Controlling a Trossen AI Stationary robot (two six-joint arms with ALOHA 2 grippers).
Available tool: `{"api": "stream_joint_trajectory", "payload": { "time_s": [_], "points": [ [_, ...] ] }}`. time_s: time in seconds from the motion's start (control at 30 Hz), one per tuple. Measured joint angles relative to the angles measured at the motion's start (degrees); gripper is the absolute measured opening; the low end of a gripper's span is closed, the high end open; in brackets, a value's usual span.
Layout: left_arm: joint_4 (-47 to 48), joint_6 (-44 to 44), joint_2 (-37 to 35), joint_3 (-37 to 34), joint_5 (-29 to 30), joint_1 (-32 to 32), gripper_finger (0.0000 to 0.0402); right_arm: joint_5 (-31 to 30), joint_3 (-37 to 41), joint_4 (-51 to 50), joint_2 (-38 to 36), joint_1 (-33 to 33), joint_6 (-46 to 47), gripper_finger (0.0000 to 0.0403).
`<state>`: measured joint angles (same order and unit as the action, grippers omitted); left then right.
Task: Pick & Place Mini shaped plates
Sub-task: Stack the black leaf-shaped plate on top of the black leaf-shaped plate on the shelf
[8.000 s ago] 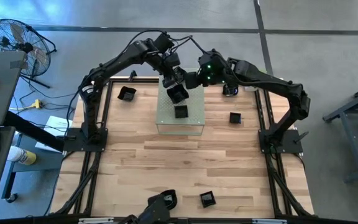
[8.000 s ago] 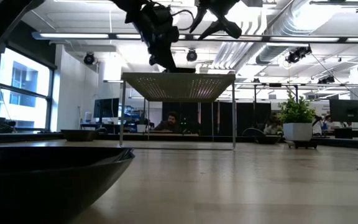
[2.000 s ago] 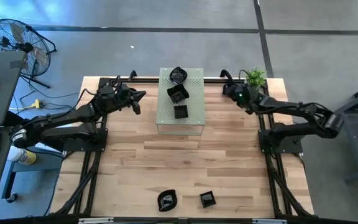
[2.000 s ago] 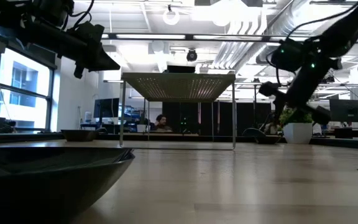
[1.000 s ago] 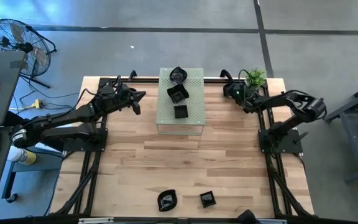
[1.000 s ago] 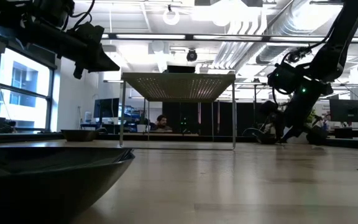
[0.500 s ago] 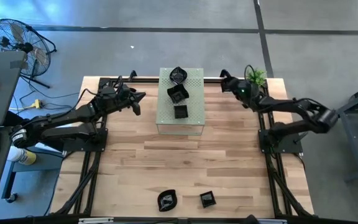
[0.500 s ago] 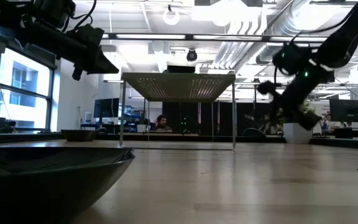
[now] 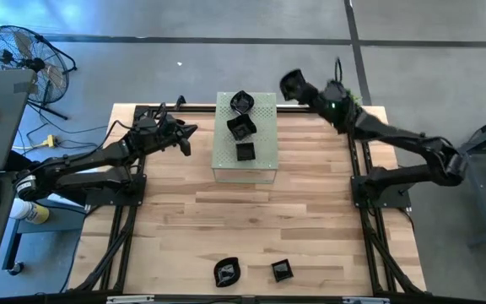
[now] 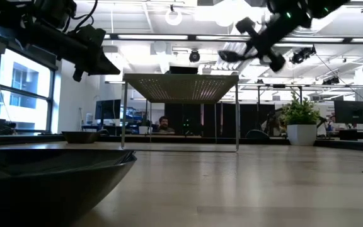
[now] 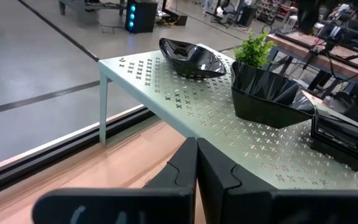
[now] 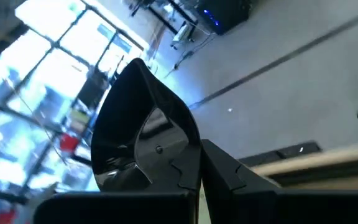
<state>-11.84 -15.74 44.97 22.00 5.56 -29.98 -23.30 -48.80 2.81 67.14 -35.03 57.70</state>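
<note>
Plate in hand: my right gripper (image 9: 292,85), low by the potted plant (image 10: 301,112) half a second ago, now rides high beside the pale green box (image 9: 266,160), clamped on a mini plate (image 12: 143,127). Three plates (image 9: 241,127) already sit on the box; two (image 9: 226,271) wait at the near edge. Left gripper (image 9: 183,135) hangs beside the box, fingers pressed together, empty.

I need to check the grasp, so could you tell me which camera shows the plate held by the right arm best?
The right wrist view: the plate shows large left of centre, pinched at its rim by the right gripper. The high view shows it only as a small dark shape right of the pale green stand. The low view shows a thin, blurred sliver.
</note>
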Motion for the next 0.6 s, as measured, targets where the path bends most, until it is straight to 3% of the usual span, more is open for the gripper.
{"api": "stream_joint_trajectory", "payload": {
  "time_s": [0.17,0.33,0.6],
  "points": [
    [0.0,0.4,0.0,0.0,0.2,0.0,0.0000,5.5,-16.5,-12.7,8.7,-1.0,-7.0,0.0002],
    [0.0,0.4,0.0,0.0,0.2,0.0,0.0000,14.3,-29.6,-18.5,20.6,-1.4,-8.7,0.0003],
    [0.0,0.4,0.0,0.0,0.2,0.0,0.0000,22.2,-38.7,-20.8,33.1,0.0,-5.9,0.0003]
  ]
}}
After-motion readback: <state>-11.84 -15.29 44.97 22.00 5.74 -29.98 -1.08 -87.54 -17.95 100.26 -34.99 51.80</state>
